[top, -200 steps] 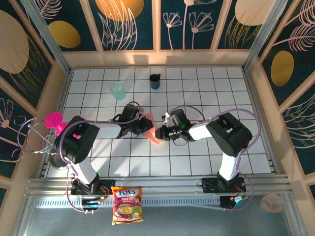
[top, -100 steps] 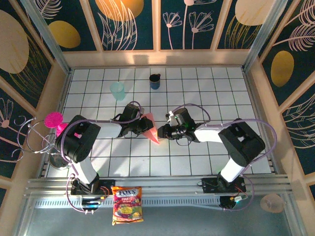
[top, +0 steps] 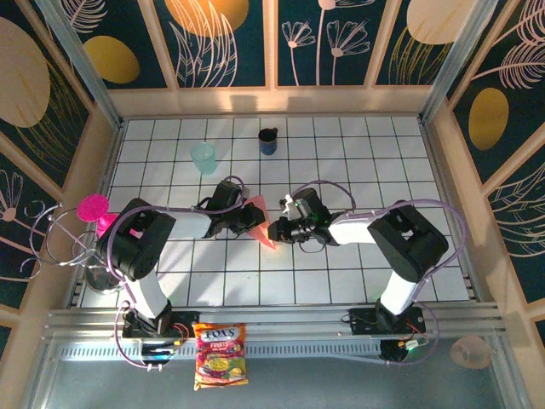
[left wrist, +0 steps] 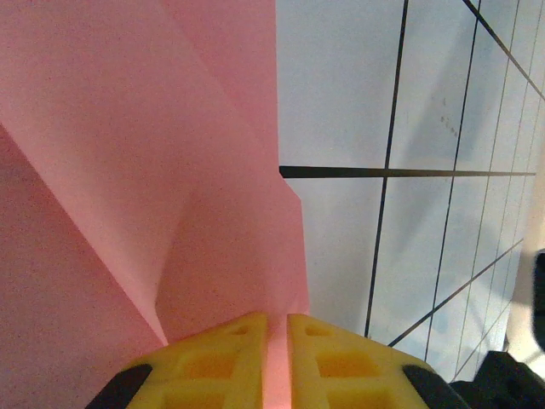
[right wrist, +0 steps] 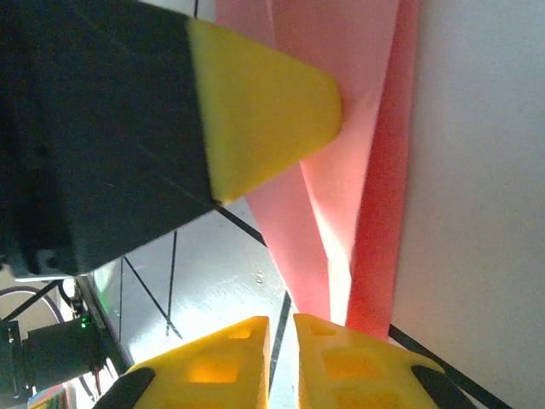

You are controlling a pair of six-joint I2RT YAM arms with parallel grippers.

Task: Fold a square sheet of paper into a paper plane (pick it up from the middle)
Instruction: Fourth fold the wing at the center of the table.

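Note:
The square sheet of paper (top: 266,237) is folded into a narrow pointed salmon-pink wedge with crease lines, lying mid-table between my two grippers. My left gripper (top: 245,218) comes at it from the left. In the left wrist view the left gripper (left wrist: 277,319) is shut on the paper (left wrist: 170,170), which fills the slit between the yellow fingers. My right gripper (top: 274,230) meets the wedge from the right. Its yellow fingers (right wrist: 341,358) stand nearly together as the right gripper (right wrist: 282,322), with only a tile line in the slit; the paper (right wrist: 358,170) runs just beside them.
A teal cup (top: 203,158) and a dark blue cup (top: 268,141) stand toward the back. A magenta goblet (top: 94,209) sits on the wire rack at the left edge. A candy bag (top: 220,354) lies on the front rail.
The right arm's elbow swung out to the right and has come partway back; its gripper stays at the paper's right side. The left gripper and paper have not moved.

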